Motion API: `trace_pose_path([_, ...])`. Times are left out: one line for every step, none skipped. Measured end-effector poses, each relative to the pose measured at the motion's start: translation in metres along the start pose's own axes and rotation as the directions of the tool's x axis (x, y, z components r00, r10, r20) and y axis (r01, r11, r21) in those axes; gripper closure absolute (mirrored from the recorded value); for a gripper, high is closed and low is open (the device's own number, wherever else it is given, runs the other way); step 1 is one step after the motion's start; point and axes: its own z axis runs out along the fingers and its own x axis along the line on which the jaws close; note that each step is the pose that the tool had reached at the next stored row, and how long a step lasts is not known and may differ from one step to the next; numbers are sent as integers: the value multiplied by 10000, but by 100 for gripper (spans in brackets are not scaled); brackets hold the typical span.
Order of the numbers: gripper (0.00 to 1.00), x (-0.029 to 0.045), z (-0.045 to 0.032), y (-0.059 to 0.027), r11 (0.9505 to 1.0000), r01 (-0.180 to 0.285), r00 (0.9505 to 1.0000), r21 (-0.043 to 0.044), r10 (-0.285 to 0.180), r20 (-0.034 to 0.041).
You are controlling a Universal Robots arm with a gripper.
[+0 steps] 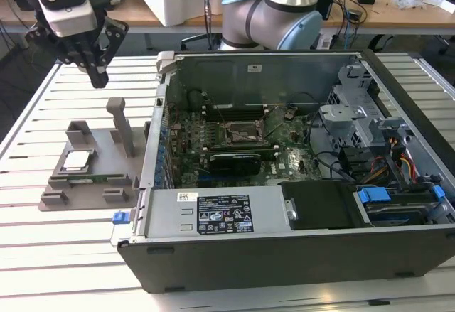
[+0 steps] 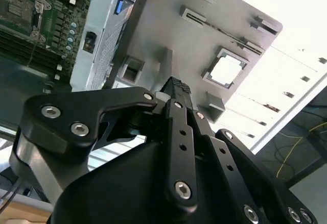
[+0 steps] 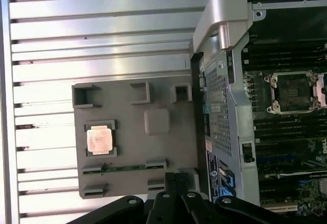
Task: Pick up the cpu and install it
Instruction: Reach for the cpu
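Slatted white surface (image 1: 43, 255) carries everything I am working with. Nearest the exterior camera lies the computer case (image 1: 284, 262), tipped on its side with the panel off, I judge so that the board faces up and can be reached from above. Beyond its power supply (image 1: 220, 214), the socket (image 1: 244, 133) sits in the middle of the board; in the first wrist view the socket (image 3: 292, 92) looks bare of a chip.

Just beside the case, toward the surface's edge at the exterior view's left, rests the grey holder tray (image 1: 103, 178). The cpu (image 1: 76, 160) lies flat in a square recess of that tray, metal top up. The pocket seems meant to keep it level and at a known spot. Both wrist views show it there, untouched (image 3: 99, 141) (image 2: 225, 71).

Farther back, the hand (image 1: 99, 79) hangs well above the tray's far side, apart from the upright post (image 1: 121, 124). Its fingers are clenched together and grasp nothing. Behind it all, the arm (image 1: 284, 6) rises near cluttered desks (image 1: 398, 3).
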Motion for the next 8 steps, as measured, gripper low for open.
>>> trace_pose_path([89, 33, 0, -2, 10000, 0, 10000, 0, 0, 0])
trace_pose_path([89, 80, -1, -6, 10000, -1, 10000, 0, 1, 0])
trace_pose_path([89, 128, -2, -9, 10000, -1, 10000, 0, 1, 0])
trace_pose_path([89, 159, -2, -12, 10000, 0, 10000, 0, 0, 0])
trace_pose_path([89, 189, -2, -14, 10000, 0, 10000, 0, 0, 0])
trace_pose_path([89, 206, -2, -15, 10000, 0, 10000, 0, 0, 0])
trace_pose_path([89, 225, -3, -17, 10000, -1, 10000, 0, 1, 0])
trace_pose_path([89, 262, -3, -20, 10000, 0, 10000, 0, 0, 0])
